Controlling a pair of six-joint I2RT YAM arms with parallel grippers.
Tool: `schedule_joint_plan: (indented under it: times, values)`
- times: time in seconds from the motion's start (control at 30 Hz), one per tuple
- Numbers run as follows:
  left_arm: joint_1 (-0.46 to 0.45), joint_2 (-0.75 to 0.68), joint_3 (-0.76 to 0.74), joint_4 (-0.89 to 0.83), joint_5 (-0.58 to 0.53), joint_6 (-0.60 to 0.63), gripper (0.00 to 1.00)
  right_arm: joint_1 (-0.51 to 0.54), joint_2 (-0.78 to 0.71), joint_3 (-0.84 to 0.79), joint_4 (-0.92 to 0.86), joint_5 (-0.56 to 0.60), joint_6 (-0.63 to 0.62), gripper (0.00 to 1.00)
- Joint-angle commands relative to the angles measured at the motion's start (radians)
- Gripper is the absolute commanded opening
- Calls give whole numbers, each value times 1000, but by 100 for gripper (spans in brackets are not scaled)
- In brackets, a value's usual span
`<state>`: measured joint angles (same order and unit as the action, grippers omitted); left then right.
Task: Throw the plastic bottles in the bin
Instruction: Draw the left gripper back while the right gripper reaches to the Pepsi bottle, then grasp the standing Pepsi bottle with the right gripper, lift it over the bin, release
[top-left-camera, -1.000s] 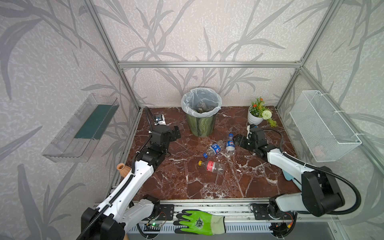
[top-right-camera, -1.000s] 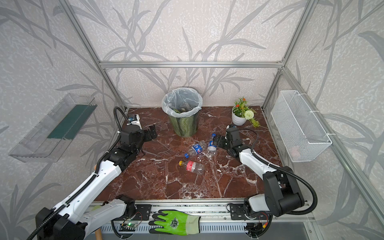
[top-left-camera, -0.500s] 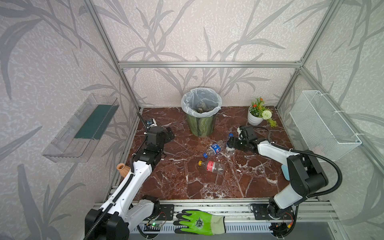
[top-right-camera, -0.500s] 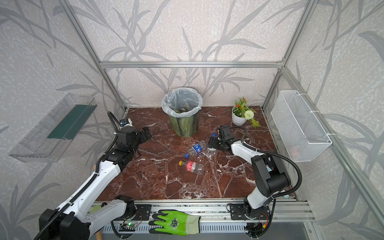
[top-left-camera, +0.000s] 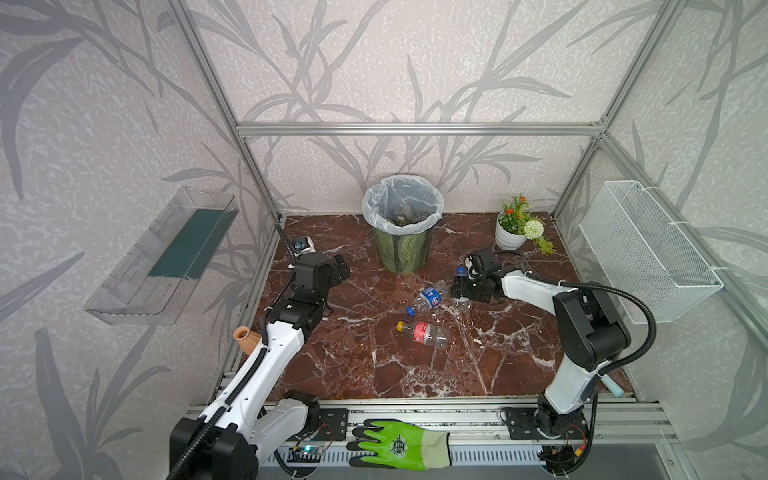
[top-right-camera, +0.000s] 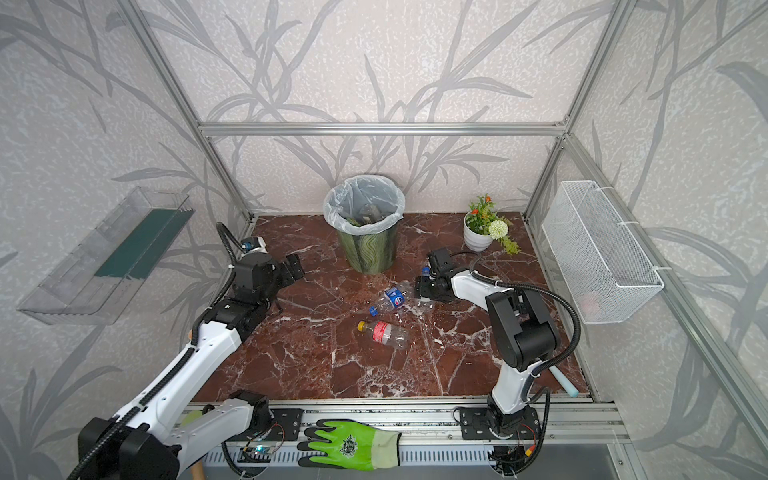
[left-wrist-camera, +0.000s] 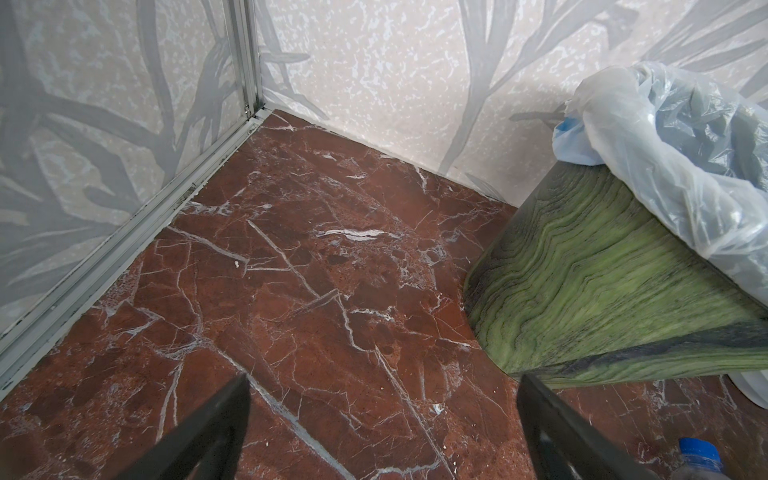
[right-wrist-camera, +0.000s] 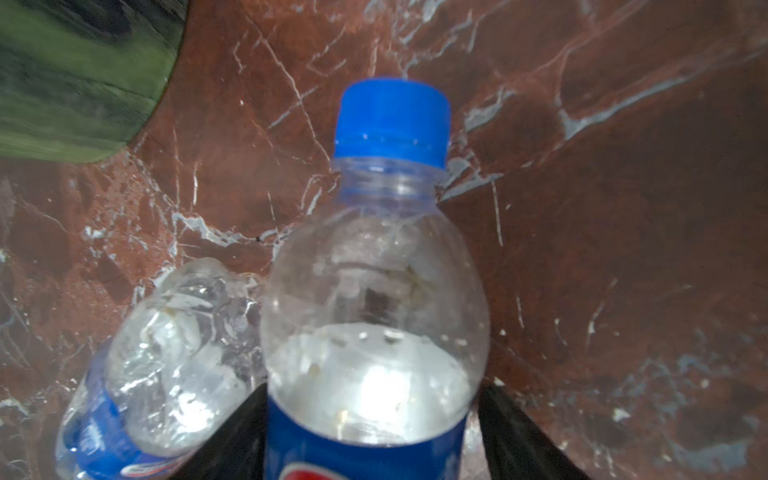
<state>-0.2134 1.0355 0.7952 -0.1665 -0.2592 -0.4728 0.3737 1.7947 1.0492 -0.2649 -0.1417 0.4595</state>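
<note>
A clear plastic bottle (right-wrist-camera: 374, 316) with a blue cap and blue label lies between the fingers of my right gripper (right-wrist-camera: 372, 390). The jaws are narrow around it, with a thin gap on one side. In both top views that gripper (top-left-camera: 459, 284) (top-right-camera: 424, 287) is low on the floor, right of the bin (top-left-camera: 401, 245) (top-right-camera: 368, 249). A second blue-labelled bottle (top-left-camera: 430, 297) (right-wrist-camera: 166, 353) lies beside the first one. A red-labelled bottle (top-left-camera: 424, 332) (top-right-camera: 384, 332) lies nearer the front. My left gripper (left-wrist-camera: 383, 380) (top-left-camera: 343, 268) is open and empty, left of the bin (left-wrist-camera: 582, 291).
A white flowerpot (top-left-camera: 509, 237) stands at the back right. A wire basket (top-left-camera: 648, 257) hangs on the right wall and a clear shelf (top-left-camera: 166, 257) on the left wall. A green glove (top-left-camera: 399, 442) lies on the front rail. Dark items lie inside the bin's liner (top-left-camera: 403, 214).
My right gripper has slid left up to the blue-capped bottle and its jaws have narrowed around it. The left arm has drawn back slightly to the left, still open.
</note>
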Motion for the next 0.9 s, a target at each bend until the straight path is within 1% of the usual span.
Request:
schedule_joint_plan:
  times: [0.0, 0.17, 0.33, 0.5, 0.6, 0.7, 0.77, 0.87]
  values:
    - [5, -10, -16, -21, 0, -10, 99, 4, 12, 22, -40, 14, -11, 73]
    - [6, -4, -16, -17, 7, -14, 99, 4, -11, 8, -20, 14, 1, 64]
    - [5, 2, -23, -17, 13, -23, 99, 4, -83, -38, 37, 32, 0, 60]
    - [5, 19, -35, -16, 26, -37, 99, 4, -214, -74, 90, 49, -17, 58]
    - [5, 33, -40, -19, 26, -51, 99, 4, -301, -97, 139, 60, -22, 54]
    - [5, 45, -48, -20, 25, -64, 99, 4, -417, -147, 255, 85, -15, 52]
    - [5, 53, -57, -18, 26, -73, 99, 2, -521, -185, 348, 121, -12, 51]
    - [7, 68, -65, -17, 26, -83, 99, 0, -642, -190, 438, 173, -39, 51]
